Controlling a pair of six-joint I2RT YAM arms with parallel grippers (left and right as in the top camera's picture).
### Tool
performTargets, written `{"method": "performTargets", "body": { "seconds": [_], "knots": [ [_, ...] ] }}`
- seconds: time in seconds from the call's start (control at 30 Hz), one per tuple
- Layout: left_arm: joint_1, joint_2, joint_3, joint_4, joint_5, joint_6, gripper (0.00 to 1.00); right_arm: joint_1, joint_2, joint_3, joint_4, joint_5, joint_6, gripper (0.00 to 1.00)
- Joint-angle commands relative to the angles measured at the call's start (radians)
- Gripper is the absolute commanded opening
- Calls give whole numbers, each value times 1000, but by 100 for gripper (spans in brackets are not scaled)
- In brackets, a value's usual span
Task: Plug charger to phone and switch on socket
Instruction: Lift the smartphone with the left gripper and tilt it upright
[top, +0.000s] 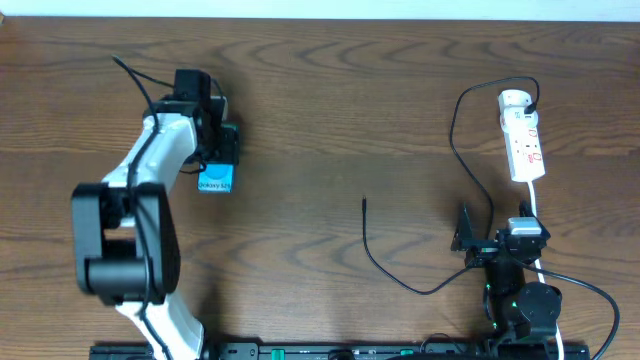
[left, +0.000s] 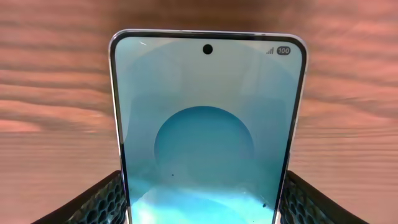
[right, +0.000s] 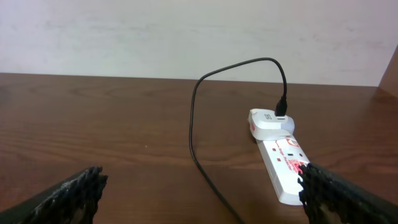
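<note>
The phone (top: 214, 181) is held above the table at the left, blue screen up. My left gripper (top: 218, 158) is shut on it. In the left wrist view the phone (left: 205, 112) fills the gap of the left gripper (left: 202, 202), and both pads press against its long edges. The charger (top: 372, 257) is a thin black cable that runs from a white adapter (top: 514, 100) on the socket (top: 526, 146) to a free plug tip (top: 364, 203) mid-table. My right gripper (top: 466, 240) stands open and empty below the socket. In its view, the right gripper (right: 205, 193) has the charger (right: 194, 124) and socket (right: 283, 163) ahead.
The socket's thicker white cord (top: 535, 205) runs down past the right arm towards the front edge. A pale wall (right: 186, 31) rises behind the table's far edge. Bare wood lies between the phone and the plug tip.
</note>
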Motion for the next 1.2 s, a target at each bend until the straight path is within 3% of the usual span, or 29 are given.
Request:
{"method": "performTargets", "body": {
  "seconds": [0.0, 0.13, 0.33, 0.63, 0.93, 0.97, 1.17],
  "knots": [
    [2, -105, 36, 0, 9, -38, 8, -5, -5, -1, -5, 5, -12, 99],
    [2, -181, 36, -3, 12, -105, 7, -5, -5, -1, -4, 5, -12, 99],
    [3, -290, 36, -23, 195, -190, 7, -5, -5, -1, -4, 5, -12, 99],
    [3, -362, 36, -46, 433, -542, 7, -5, -5, -1, -4, 5, -12, 99],
    [23, -361, 36, -49, 747, -1099, 7, -5, -5, -1, -4, 5, -12, 99],
    [36, -361, 36, -49, 826, -1212, 7, -5, -5, -1, -4, 5, -12, 99],
    [83, -361, 36, -48, 1081, -1493, 7, -5, -5, -1, -4, 5, -12, 99]
  ]
}}
